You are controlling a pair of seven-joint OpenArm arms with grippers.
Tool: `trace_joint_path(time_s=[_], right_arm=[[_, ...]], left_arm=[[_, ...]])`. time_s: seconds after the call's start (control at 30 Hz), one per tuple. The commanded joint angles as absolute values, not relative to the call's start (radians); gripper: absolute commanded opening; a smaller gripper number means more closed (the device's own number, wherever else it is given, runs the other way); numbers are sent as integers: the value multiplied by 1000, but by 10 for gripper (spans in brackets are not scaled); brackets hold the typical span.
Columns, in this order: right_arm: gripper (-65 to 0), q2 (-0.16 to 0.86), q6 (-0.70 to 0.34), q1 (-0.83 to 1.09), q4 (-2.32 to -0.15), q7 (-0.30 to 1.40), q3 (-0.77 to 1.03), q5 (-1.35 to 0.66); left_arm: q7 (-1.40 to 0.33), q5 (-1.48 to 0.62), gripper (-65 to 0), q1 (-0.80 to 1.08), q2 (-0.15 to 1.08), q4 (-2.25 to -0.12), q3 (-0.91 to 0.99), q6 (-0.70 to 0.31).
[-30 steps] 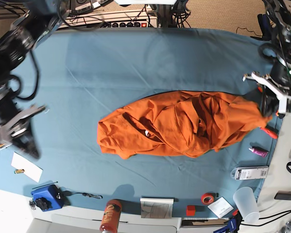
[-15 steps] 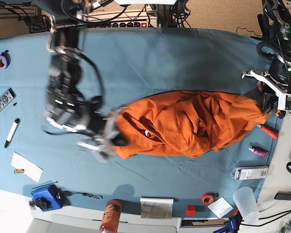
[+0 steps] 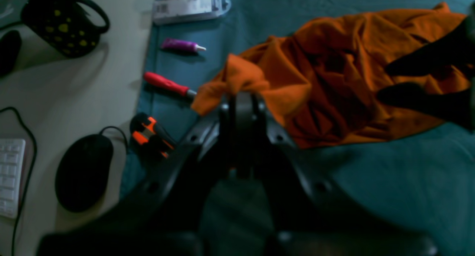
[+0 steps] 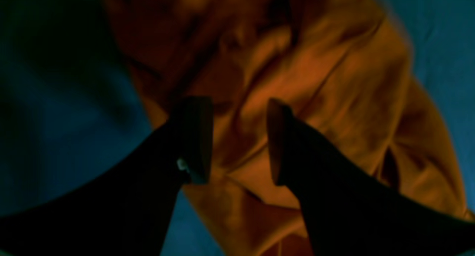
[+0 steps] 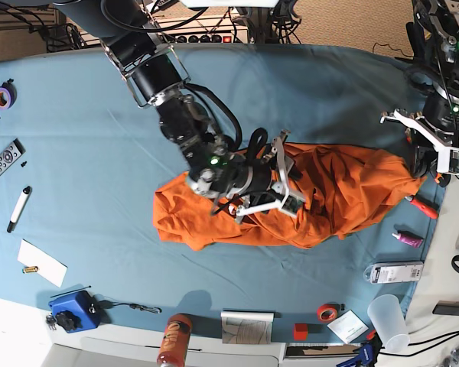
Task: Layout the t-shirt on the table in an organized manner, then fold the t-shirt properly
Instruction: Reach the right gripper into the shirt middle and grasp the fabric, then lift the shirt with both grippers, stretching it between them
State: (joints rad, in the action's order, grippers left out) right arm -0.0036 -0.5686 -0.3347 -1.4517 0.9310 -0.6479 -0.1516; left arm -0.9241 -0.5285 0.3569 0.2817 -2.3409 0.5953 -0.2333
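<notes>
The orange t-shirt (image 5: 291,199) lies in a crumpled heap on the blue worktop (image 5: 84,115). The left hand (image 3: 240,96) is pressed together, pinching one end of the shirt. The right hand (image 4: 239,137) is partly open just above the middle of the heap, with folds of cloth under its fingers (image 4: 195,137). If it closes here, it may grab many layers at once, and a pull would bunch the shirt up more instead of spreading it flat. A hard pull could also tug the cloth out of the left hand. A red screwdriver (image 3: 167,84) lies close beside the left hand and could get dragged along. Well off to that hand's side, a clear plastic cup (image 5: 386,317) looks empty, and I cannot see inside the dark mug (image 3: 61,20).
</notes>
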Motion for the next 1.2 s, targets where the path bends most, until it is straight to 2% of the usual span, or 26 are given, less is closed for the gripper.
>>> trace_joint_path(time_s=[0.0, 0.23, 0.27, 0.33, 0.37, 0.47, 0.73, 0.93, 1.17], right_arm=[[-408, -18, -548, -363, -1447, 888, -650, -136], [-416, -45, -545, -363, -1325, 857, -654, -120], [-463, -44, -545, -363, -1325, 862, -654, -120], [-609, -48, -537, -363, -1331, 878, -653, -120], [-650, -53, -513, -363, -1340, 897, -653, -120], [-650, -67, -475, -366, -1412, 950, -653, -122], [-650, -75, -409, -377, -1802, 1006, -606, -113], [-650, -74, -402, -377, -1905, 1058, -406, -126], [-650, -36, -432, -345, -1988, 1113, -118, -278]], left_arm=[[-898, -535, -650, 355, 287, -2356, 600, -230], [-897, -536, -650, 352, 282, -2356, 600, -231], [-897, -535, -650, 352, 282, -2356, 600, -231], [-897, -536, -650, 352, 282, -2356, 600, -230], [-897, -536, -650, 352, 282, -2356, 600, -231], [-897, -536, -650, 352, 282, -2356, 600, -231], [-898, -536, -650, 352, 282, -2356, 600, -231], [-898, -537, -650, 352, 282, -2356, 600, -230], [-921, -607, -650, 373, 264, -2356, 600, -231]])
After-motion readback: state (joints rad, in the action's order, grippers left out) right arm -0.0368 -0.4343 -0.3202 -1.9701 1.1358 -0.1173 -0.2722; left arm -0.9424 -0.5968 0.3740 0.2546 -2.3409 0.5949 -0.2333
